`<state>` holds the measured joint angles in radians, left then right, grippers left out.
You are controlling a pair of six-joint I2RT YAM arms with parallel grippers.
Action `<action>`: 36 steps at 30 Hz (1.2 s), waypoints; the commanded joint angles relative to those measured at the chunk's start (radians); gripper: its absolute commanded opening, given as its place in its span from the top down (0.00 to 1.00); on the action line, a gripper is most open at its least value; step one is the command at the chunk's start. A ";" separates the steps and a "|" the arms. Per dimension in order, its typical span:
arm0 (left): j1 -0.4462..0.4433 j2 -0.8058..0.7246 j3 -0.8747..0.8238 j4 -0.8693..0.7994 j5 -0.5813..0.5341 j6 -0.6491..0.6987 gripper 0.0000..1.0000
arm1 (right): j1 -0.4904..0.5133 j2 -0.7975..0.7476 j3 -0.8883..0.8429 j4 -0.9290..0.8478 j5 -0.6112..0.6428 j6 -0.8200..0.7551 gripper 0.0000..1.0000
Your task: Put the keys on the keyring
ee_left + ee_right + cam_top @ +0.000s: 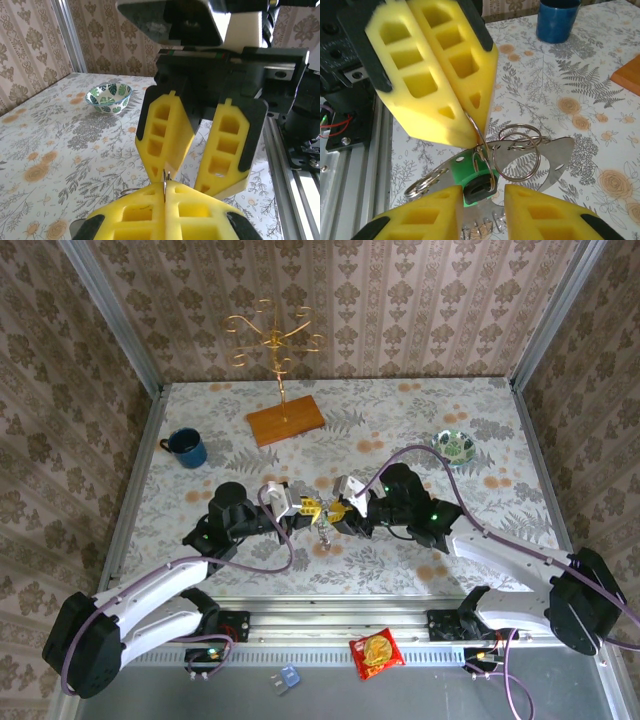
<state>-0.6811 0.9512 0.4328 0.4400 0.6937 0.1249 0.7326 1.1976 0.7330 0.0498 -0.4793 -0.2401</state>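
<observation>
Two sets of jaws are meeting tip to tip well above the counter (400, 420). The left jaws are pressing fully together, and their yellow pads (427, 107) are pinching a thin wire of the keyring (477, 131) right at the tips. The rest of the bunch is hanging just below them.

The right jaws are standing partly apart, with their pads (555, 215) flanking the green-headed key (472, 181). That key is sitting in the gap between them, close against one pad with a sliver of space showing to the other. Just beyond the right jaws, several split rings (520, 155) are dangling from the same bunch over a flat, shiny silvery piece (562, 150); whether that piece is a key I cannot tell.

A blue mug (557, 20) is standing well beyond the left jaws, and a leaf-patterned bowl (109, 97) is sitting well beyond the right jaws. A gold stand (275, 335) on its wooden base (285, 420) is rising far past both sets of jaws. A red snack packet (377, 652) is lying on the near side of them, between the arm bases.
</observation>
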 commanded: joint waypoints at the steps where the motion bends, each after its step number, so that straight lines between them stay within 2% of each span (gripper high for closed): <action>1: -0.007 -0.015 -0.006 0.064 0.039 -0.021 1.00 | 0.008 -0.001 0.026 0.027 -0.010 -0.038 0.74; 6: -0.008 -0.010 -0.005 0.060 0.047 -0.016 1.00 | 0.008 -0.019 0.020 0.023 -0.001 -0.047 0.77; 10: -0.007 -0.008 -0.003 0.057 0.050 -0.010 1.00 | 0.007 -0.037 0.014 0.009 0.025 -0.058 0.65; 15: -0.008 0.000 0.000 0.057 0.062 -0.009 1.00 | 0.008 -0.059 0.011 -0.013 0.039 -0.076 0.66; 24: -0.007 0.006 0.001 0.061 0.077 -0.010 1.00 | 0.007 -0.035 0.027 -0.008 -0.001 -0.064 0.84; 30: -0.008 0.006 0.003 0.063 0.081 -0.011 1.00 | 0.008 -0.027 0.029 -0.008 -0.025 -0.060 1.00; 36: -0.007 0.022 0.006 0.099 0.100 -0.026 1.00 | 0.013 0.008 0.042 -0.026 -0.054 -0.051 1.00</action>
<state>-0.6811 0.9695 0.4320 0.4610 0.7506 0.1226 0.7341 1.1858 0.7341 0.0448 -0.4870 -0.2916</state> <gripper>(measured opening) 0.053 0.063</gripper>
